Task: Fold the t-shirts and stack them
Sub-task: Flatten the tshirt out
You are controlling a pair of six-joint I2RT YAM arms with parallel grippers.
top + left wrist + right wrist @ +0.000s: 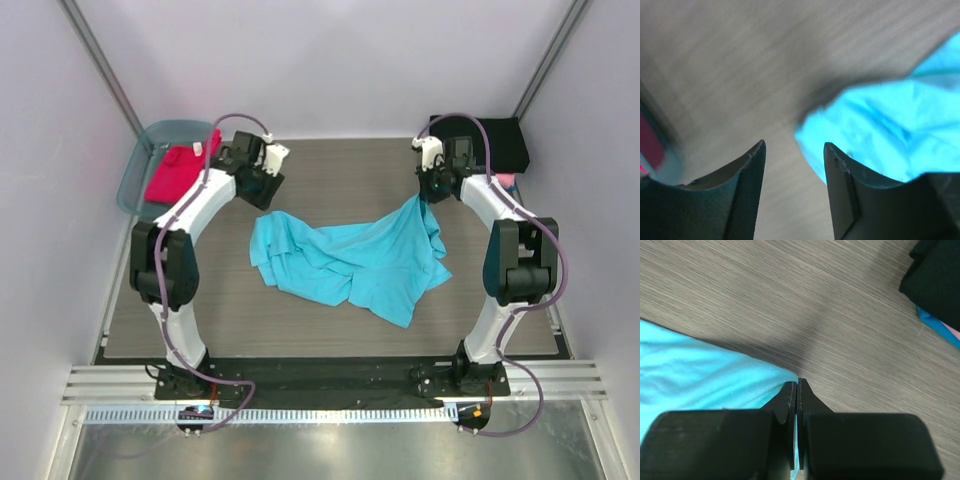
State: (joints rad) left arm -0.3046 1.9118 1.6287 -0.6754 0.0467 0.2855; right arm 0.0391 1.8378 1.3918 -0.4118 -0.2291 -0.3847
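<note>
A turquoise t-shirt (350, 258) lies crumpled across the middle of the table. My right gripper (430, 192) is shut on its far right corner and holds that corner lifted; the wrist view shows the cloth (705, 375) pinched between the closed fingers (797, 385). My left gripper (262, 188) is open and empty, well above the table beside the shirt's far left edge (880, 125). A red-magenta shirt (175, 172) lies in the tub. A black shirt (500, 142) sits folded at the far right, with a pink one (507, 181) peeking from under it.
The translucent blue-grey tub (143, 160) stands at the far left corner, its edge at the left of the left wrist view (660, 155). White walls enclose the table on three sides. A blue cloth edge (935, 326) shows under the black shirt.
</note>
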